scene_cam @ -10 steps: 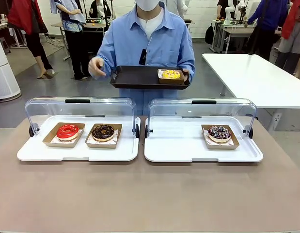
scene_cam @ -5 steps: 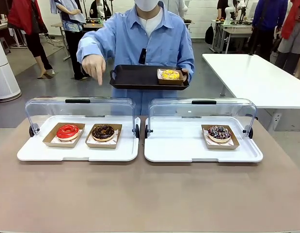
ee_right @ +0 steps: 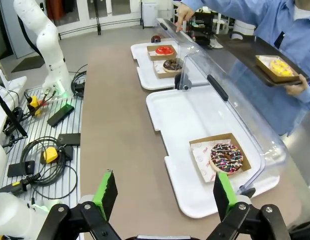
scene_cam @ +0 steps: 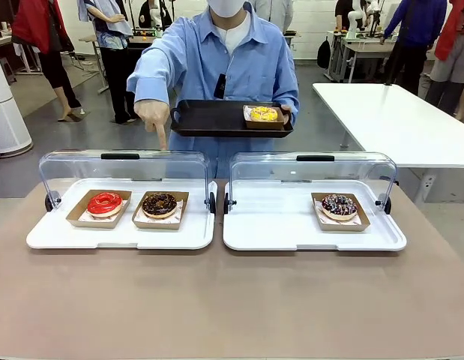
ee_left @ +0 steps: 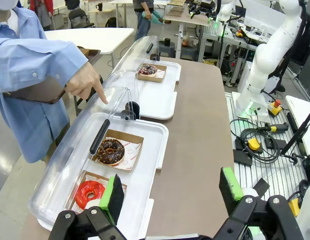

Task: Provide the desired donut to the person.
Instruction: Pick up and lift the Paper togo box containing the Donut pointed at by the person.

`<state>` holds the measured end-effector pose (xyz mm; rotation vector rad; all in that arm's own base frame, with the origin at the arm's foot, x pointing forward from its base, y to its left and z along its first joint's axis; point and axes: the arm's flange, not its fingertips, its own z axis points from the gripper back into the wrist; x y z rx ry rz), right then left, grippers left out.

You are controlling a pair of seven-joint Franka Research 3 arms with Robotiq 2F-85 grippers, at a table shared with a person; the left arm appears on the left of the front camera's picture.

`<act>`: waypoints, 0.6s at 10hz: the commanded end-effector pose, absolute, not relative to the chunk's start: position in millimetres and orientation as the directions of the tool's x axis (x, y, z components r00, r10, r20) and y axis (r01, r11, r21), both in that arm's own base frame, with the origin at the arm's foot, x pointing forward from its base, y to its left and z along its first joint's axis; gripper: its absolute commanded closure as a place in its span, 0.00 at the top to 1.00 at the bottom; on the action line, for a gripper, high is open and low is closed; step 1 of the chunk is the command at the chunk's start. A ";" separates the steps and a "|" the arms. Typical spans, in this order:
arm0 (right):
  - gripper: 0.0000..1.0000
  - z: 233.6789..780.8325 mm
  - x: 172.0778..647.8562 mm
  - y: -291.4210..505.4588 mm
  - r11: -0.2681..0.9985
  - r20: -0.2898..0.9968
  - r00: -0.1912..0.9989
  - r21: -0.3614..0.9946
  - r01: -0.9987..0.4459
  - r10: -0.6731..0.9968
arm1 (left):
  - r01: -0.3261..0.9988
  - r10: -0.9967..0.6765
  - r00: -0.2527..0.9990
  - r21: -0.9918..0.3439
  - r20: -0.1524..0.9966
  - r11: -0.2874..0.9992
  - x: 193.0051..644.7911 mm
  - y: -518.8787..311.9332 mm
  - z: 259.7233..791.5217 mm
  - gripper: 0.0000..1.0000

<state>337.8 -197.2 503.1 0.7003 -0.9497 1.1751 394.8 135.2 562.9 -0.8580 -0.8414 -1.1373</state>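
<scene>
While the left end effector [ee_left: 171,192] gapes, the chocolate donut [ee_left: 110,151] lies beyond.

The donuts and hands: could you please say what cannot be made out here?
- Front view: the hand holding the black tray is mostly hidden behind it.
- Left wrist view: print on the paper under the chocolate donut is too small.
- Right wrist view: red donut too small for detail.

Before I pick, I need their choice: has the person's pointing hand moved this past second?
Yes: the hand came down, its fingertip nearing the left clear lid.
</scene>
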 end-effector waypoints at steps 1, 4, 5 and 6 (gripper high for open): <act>1.00 502.7 336.3 -199.5 0.252 0.892 0.096 -0.021 -0.968 0.442 | 0.973 -0.393 0.197 -0.131 0.898 0.189 393.6 135.6 564.0 1.00; 1.00 502.7 336.3 -199.5 0.252 0.892 0.096 -0.021 -0.968 0.442 | 0.973 -0.393 0.197 -0.131 0.898 0.189 393.6 135.6 564.0 1.00; 1.00 502.7 336.3 -199.5 0.252 0.892 0.096 -0.021 -0.968 0.442 | 0.973 -0.393 0.197 -0.131 0.898 0.189 393.6 135.6 564.0 1.00; 1.00 502.7 336.3 -199.5 0.252 0.892 0.096 -0.021 -0.968 0.442 | 0.973 -0.393 0.197 -0.131 0.898 0.189 393.6 135.6 564.0 1.00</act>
